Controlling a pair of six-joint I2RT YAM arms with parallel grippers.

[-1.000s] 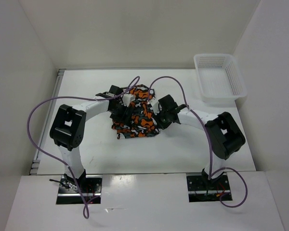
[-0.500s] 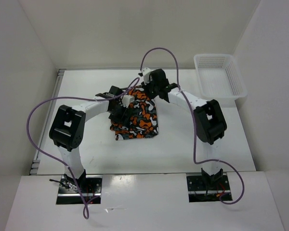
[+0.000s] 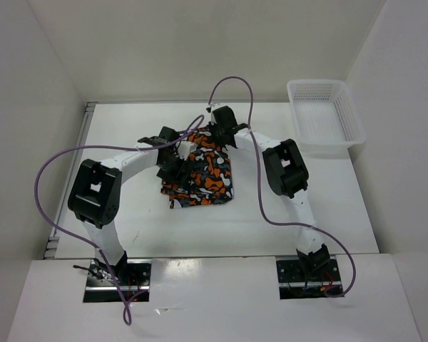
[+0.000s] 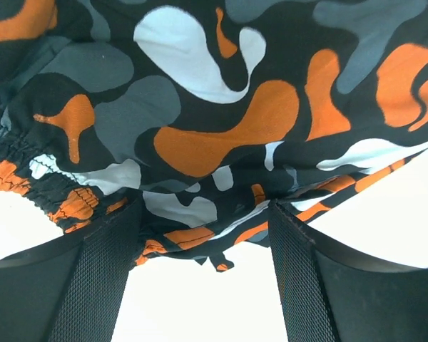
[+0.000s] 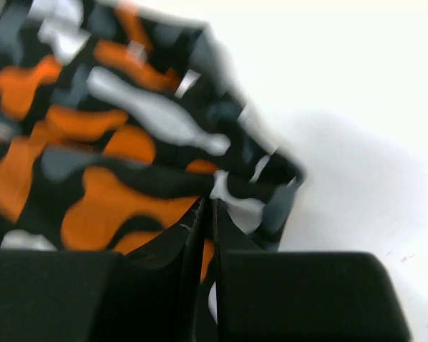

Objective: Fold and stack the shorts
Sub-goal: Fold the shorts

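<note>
While hovering with left gripper point(image 4: 203, 221) spread wide over left side of shorts point(image 3: 203, 174) at middle of table point(image 3: 307, 206), cloth longer far-to-near, pinching far edge in right gripper point(image 5: 207, 210), fingers nearly together, farther away for folding it toward near hem.

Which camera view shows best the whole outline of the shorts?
The top external view: it shows the shorts nearly whole, as a folded bundle. The left wrist view shows only print and gathered hem close up; the right wrist view, one blurred corner.
</note>
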